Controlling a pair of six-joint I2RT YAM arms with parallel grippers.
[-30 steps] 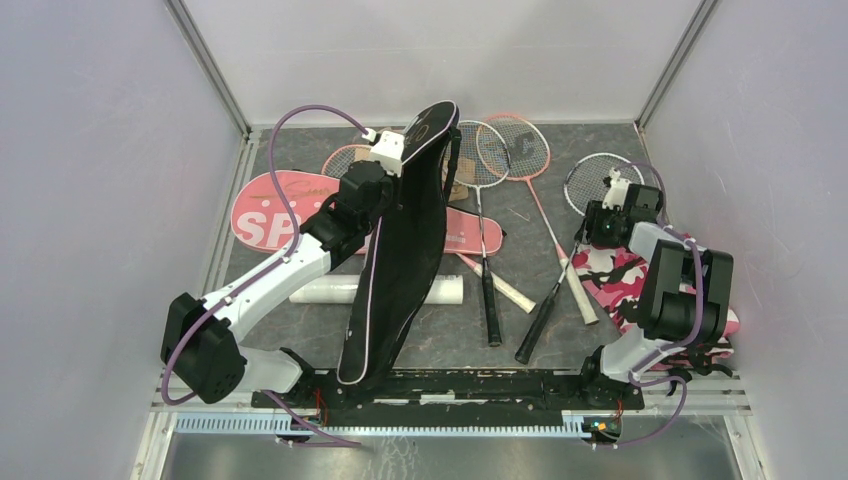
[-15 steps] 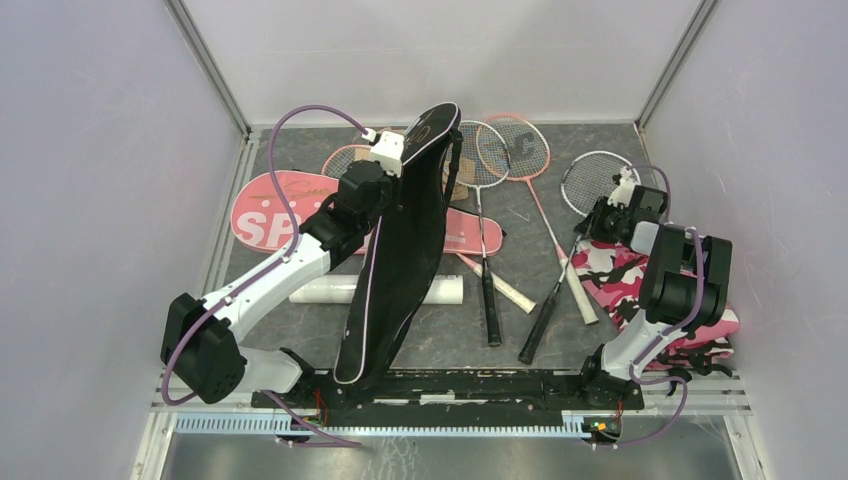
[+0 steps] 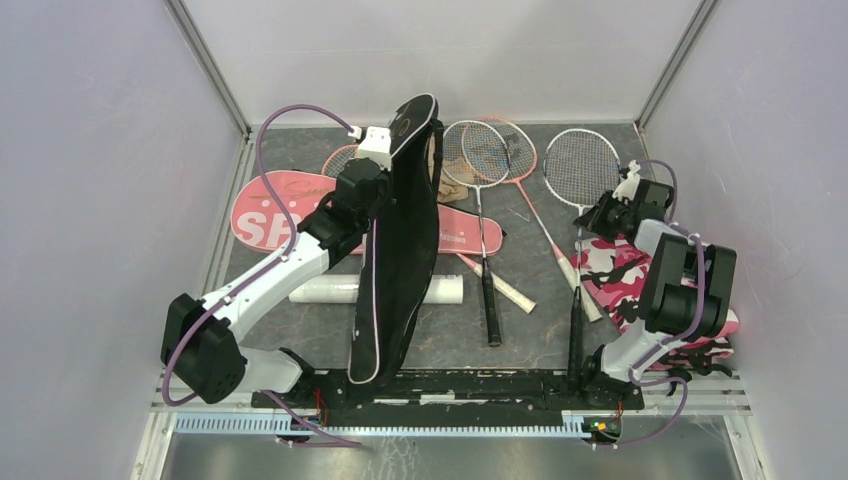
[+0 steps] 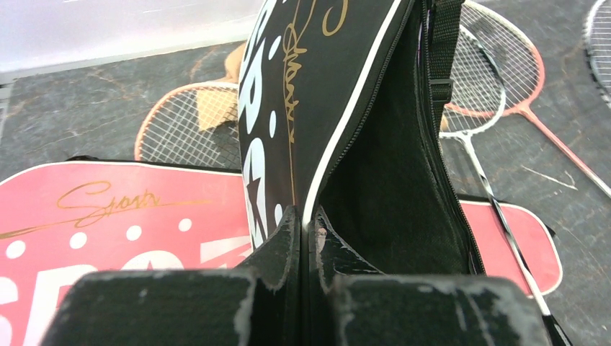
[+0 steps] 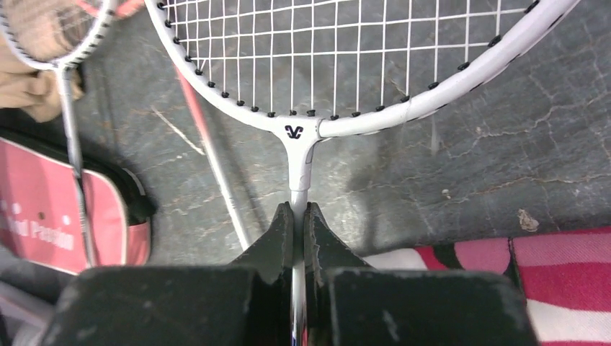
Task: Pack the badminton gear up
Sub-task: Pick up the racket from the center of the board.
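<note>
Badminton gear: spread over the dark table (image 3: 530, 335) in front of both arms.
Black cover (image 3: 400, 250): lifted on edge, wide end up toward the far wall, narrow end down by the rail at the near edge. Its zip side gapes (the left wrist view looks straight into the dark lining).
Left gripper (image 4: 308, 227): fingers pressed together on the rim of the black cover at its wide end.
Pink cover (image 3: 265, 215): flat on the left of the table, printed side up, running behind the raised black cover.
White racket (image 3: 575, 165): head at the far right, shaft running back toward the near edge, black grip close to the right arm's base.
Right gripper (image 5: 301, 216): pinching the white racket's shaft just below the throat.
Silver racket (image 3: 468, 150): far middle, its head overlapping the next one, handle pointing to the near side.
Pink-framed racket (image 3: 512, 148): just right of the silver one, shaft slanting toward the right.
Orange-framed racket (image 4: 189, 130): left of the black cover, partly under the pink cover.
White tube (image 3: 325, 290): lying crosswise on the near side of the pink cover, its middle hidden by the black cover.
Pink camouflage cloth (image 3: 612, 268): under the right arm, just beside the white racket's shaft.
Tan cloth (image 5: 20, 81): under the silver racket's head.
</note>
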